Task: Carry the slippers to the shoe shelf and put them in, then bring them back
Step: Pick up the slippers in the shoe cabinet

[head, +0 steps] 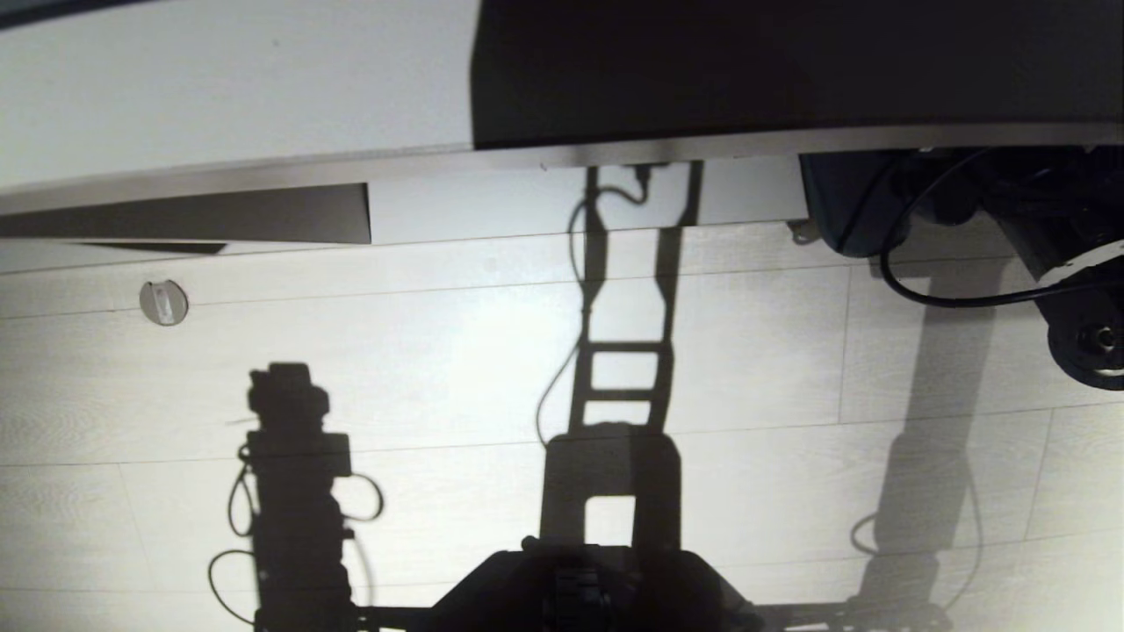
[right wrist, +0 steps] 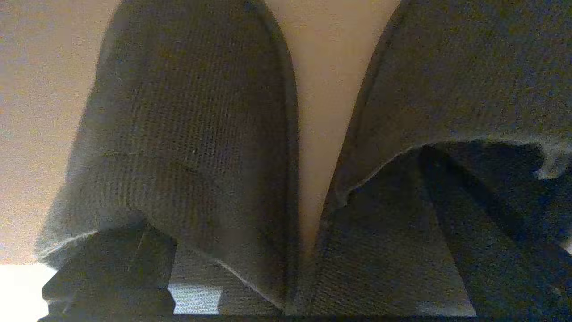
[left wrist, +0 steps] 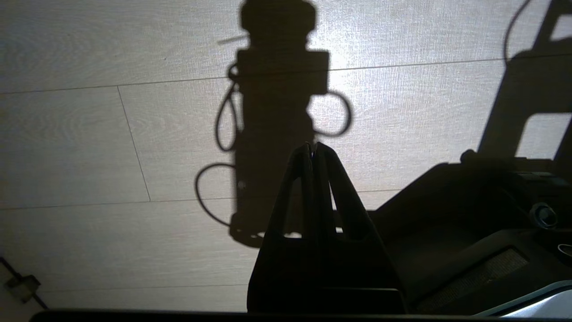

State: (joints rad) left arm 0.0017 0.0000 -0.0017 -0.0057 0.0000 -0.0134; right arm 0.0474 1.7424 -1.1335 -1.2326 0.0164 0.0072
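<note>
Right claw [right wrist: 295,286] is wide open w/ a finger poking into each slipper mouth, prob so the pair lifts as one; slippers [right wrist: 192,134] sit side by side, heels touching, on a pale board, right at the claw; left claw [left wrist: 314,150] hangs pinched shut over the floor.

A pale wood-grain plank floor [head: 439,369] fills most of the head view, crossed by dark shadows. Toward ten o'clock a small round silver fitting [head: 163,302] sits flat on it. At one o'clock, the slippers [right wrist: 192,134] rest side by side on a tan shelf board [right wrist: 328,80] (heels touching, toes apart), openings toward the right wrist camera.
</note>
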